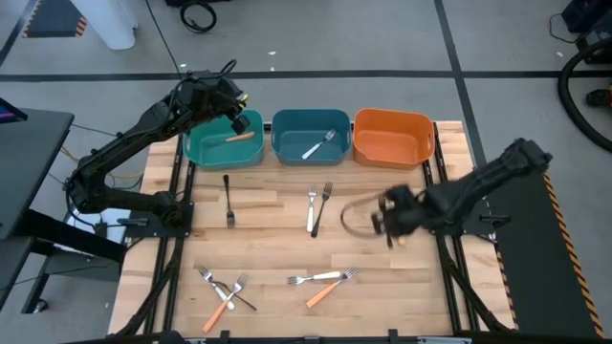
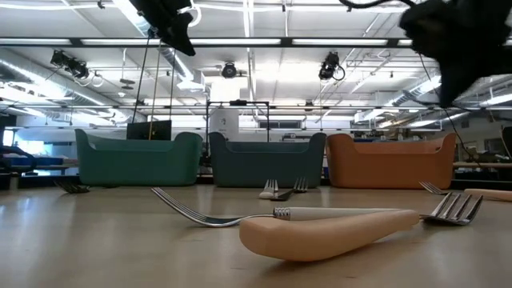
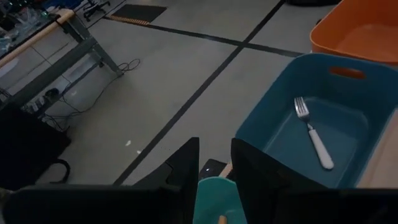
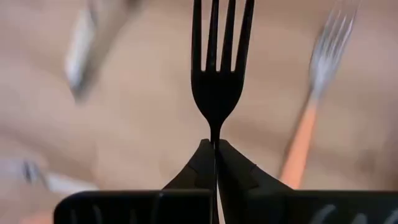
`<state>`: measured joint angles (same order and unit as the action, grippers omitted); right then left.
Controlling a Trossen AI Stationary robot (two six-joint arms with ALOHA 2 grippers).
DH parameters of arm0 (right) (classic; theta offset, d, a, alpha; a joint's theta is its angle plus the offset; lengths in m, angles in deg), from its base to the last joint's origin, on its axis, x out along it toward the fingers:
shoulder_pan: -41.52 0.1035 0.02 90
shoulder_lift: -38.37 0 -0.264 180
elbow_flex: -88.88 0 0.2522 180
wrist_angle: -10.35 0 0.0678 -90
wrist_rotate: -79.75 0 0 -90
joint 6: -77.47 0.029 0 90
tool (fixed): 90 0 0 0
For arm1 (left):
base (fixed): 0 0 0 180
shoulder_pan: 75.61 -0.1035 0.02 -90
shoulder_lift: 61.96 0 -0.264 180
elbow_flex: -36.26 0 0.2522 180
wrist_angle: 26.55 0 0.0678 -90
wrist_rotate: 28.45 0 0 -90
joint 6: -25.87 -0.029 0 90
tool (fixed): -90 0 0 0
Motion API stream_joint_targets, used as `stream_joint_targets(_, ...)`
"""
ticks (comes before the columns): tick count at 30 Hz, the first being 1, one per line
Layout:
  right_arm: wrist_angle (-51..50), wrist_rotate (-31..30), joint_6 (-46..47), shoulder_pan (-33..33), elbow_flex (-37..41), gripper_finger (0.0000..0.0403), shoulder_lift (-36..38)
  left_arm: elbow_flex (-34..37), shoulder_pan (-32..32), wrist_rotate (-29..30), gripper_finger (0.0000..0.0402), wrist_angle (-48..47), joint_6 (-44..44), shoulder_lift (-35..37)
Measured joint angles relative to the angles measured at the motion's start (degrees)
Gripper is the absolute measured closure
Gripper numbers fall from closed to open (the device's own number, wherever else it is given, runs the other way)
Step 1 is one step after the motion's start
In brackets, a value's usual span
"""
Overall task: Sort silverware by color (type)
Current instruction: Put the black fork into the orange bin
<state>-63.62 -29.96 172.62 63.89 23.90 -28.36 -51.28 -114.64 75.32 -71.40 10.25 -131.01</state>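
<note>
My right gripper (image 1: 385, 222) is over the table's right middle, shut on a black fork (image 4: 221, 87) whose tines point toward the bins. My left gripper (image 1: 234, 103) is open and empty above the far rim of the green bin (image 1: 206, 148), whose rim shows between its fingers (image 3: 214, 193). An orange-handled fork (image 1: 239, 137) lies in the green bin. A pale-handled silver fork (image 3: 313, 134) lies in the blue bin (image 1: 287, 143). The orange bin (image 1: 392, 153) holds nothing that shows. My right gripper pinches the black fork's slim handle (image 4: 215, 138) between its two fingertips. The fork lies crosswise to the fingers, head toward the bins. It is lifted clear of the table.
On the table lie a black fork (image 1: 228, 199), a silver fork and a black one, a silver fork (image 1: 314, 278) beside an orange-handled one (image 1: 330, 287), and a crossed cluster of forks (image 1: 225, 291) at the near left. The three bins stand in a row along the far edge.
</note>
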Motion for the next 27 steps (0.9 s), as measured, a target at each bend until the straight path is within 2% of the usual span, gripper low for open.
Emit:
stream_joint_targets(7, 1.89, -19.17, -25.68, -19.38, -0.04, 0.0396, 10.23, 0.0, 0.03, -0.64, 0.0299, -0.32, 3.17, 0.02)
stream_joint_targets(11, 7.66, -26.69, -47.99, -30.51, -0.07, 0.0396, 13.36, 0.0, 0.03, -0.64, 0.0299, -1.94, 6.74, 0.02)
stream_joint_targets(13, 12.86, -27.96, -59.96, -35.98, -0.09, 0.0396, 14.05, 0.0, 0.03, -0.64, 0.0299, -2.83, 9.73, 0.0)
stream_joint_targets(15, 18.5, -27.15, -71.9, -41.42, -0.11, 0.0396, 14.1, 0.0, 0.21, -0.67, 0.0299, -3.95, 13.94, 0.0)
stream_joint_targets(19, 23.86, -19.23, -90.05, -51.65, -0.11, 0.0396, 12.19, 0.0, 1.42, -0.6, 0.0299, -4.54, 20.84, 0.0)
stream_joint_targets(23, 22.41, -10.29, -99.01, -59.73, -0.11, 0.0396, 8.97, 0.0, 3.55, -0.64, 0.0299, -4.54, 23.07, 0.0)
stream_joint_targets(27, 21.63, -3.38, -107.1, -64.31, -0.11, 0.0396, 5.39, 0.0, 5.58, -0.64, 0.0299, -4.52, 23.76, 0.0)
